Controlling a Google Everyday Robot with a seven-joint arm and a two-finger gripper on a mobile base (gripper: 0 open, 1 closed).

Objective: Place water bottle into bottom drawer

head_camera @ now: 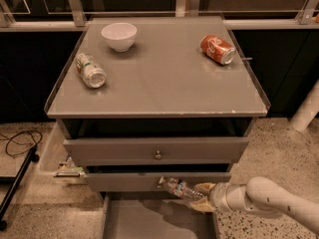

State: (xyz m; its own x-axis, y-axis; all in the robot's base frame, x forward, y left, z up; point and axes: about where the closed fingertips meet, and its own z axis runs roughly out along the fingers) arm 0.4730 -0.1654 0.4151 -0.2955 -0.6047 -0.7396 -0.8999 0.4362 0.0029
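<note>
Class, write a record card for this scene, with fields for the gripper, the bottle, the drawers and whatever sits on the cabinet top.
gripper: gripper at lower right, closed on the bottle's base end; arm comes in from the right
water bottle: water bottle held roughly level, cap end pointing left, in front of the middle drawer
bottom drawer: bottom drawer pulled open below the bottle; bottle not yet lying in it
cabinet top: cabinet top holds a white bowl back left, green-white can on its side at left, orange-red can on its side back right
</note>
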